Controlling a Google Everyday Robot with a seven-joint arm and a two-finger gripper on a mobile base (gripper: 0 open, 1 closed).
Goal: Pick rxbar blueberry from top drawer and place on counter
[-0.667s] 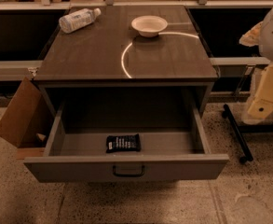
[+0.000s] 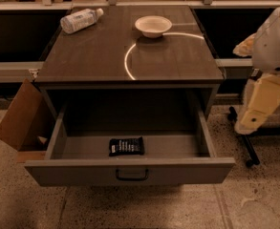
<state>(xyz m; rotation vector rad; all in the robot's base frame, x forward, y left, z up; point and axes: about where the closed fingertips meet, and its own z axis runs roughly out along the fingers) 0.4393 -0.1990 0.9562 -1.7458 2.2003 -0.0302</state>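
Observation:
The rxbar blueberry (image 2: 126, 146) lies flat in its dark wrapper near the front middle of the open top drawer (image 2: 130, 172). The drawer is pulled far out below the counter (image 2: 130, 46), a dark brown top with a bright curved reflection line. My gripper (image 2: 260, 108) hangs on the cream arm at the right edge. It is outside the drawer, to the right of the cabinet and about level with its front. It holds nothing that I can see.
A clear plastic bottle (image 2: 80, 20) lies at the counter's back left. A white bowl (image 2: 153, 26) stands at the back middle. An open cardboard box (image 2: 22, 120) leans against the cabinet's left side. A dark wheeled stand leg (image 2: 242, 144) is on the floor at the right.
The arm with the gripper has shifted slightly left and down at the right edge. The drawer, the bar and the counter items have not moved.

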